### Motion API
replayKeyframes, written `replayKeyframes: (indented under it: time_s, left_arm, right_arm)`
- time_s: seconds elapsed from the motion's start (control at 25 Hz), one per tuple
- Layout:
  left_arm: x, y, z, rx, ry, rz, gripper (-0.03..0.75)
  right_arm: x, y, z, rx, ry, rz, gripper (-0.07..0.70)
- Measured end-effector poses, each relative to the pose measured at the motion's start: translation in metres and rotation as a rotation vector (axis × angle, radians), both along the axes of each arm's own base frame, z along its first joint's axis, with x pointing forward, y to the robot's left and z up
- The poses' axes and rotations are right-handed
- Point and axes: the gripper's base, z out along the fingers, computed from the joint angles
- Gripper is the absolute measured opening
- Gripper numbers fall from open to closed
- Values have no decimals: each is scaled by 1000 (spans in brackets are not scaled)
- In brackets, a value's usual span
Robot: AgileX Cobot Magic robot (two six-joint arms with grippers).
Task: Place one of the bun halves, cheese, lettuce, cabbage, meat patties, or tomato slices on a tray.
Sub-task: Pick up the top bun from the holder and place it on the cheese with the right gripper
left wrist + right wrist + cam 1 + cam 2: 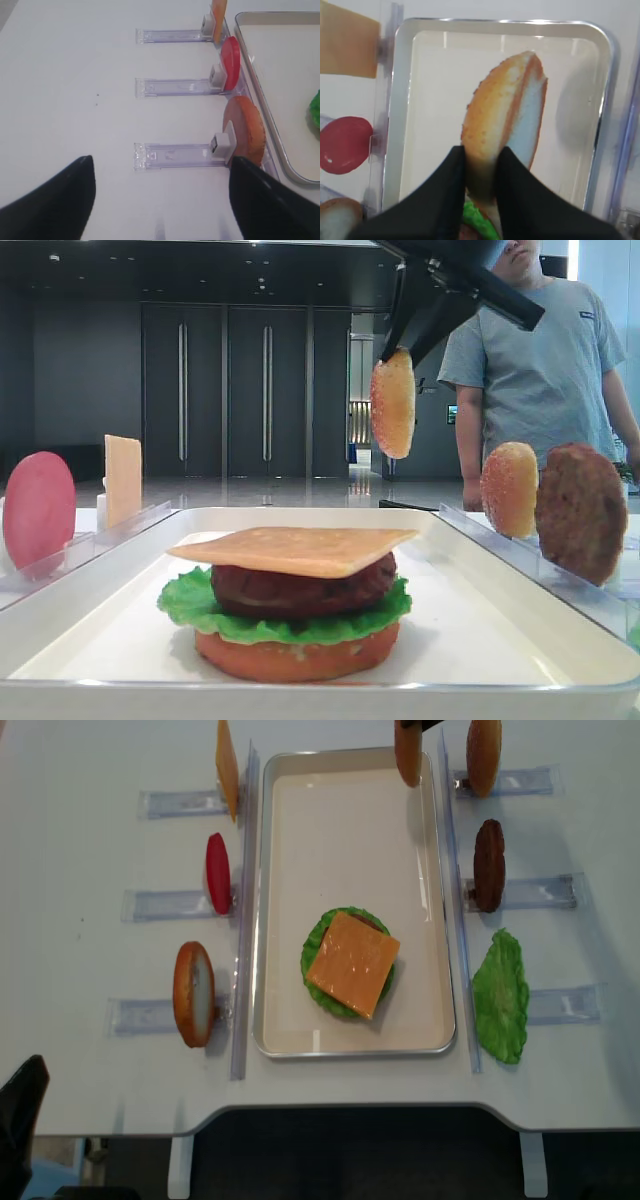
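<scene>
Golden bun (502,125) hangs edge-up in the right pincer (480,165), clenched on its upper rim, above the tray's (350,1045) far end. Bring it nearer, over the cheese (352,964), turn it dome-up, lower squarely, then release. Left pincer (160,200) gapes, empty.

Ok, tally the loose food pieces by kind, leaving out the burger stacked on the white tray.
Golden-brown round toy bun halves: 3
Thin square orange-yellow cheese slice: 1
Smooth pinkish-red round tomato slice: 1
Dark brown rough round meat patty: 1
Ruffled bright green lettuce leaf: 1
Total: 7
</scene>
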Motion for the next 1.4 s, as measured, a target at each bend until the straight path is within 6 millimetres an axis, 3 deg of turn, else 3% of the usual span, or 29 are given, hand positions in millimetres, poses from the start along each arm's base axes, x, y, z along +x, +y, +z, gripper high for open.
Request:
replayKeyframes:
  time_s: [0.64, 1.4]
  left_arm:
    - [0, 0, 0, 1, 0, 0, 641]
    - [0, 0, 0, -4, -1, 3, 641]
  right_arm:
    - [-20, 12, 26, 189, -16, 143, 146]
    - [-92, 3, 40, 429, -64, 238, 142]
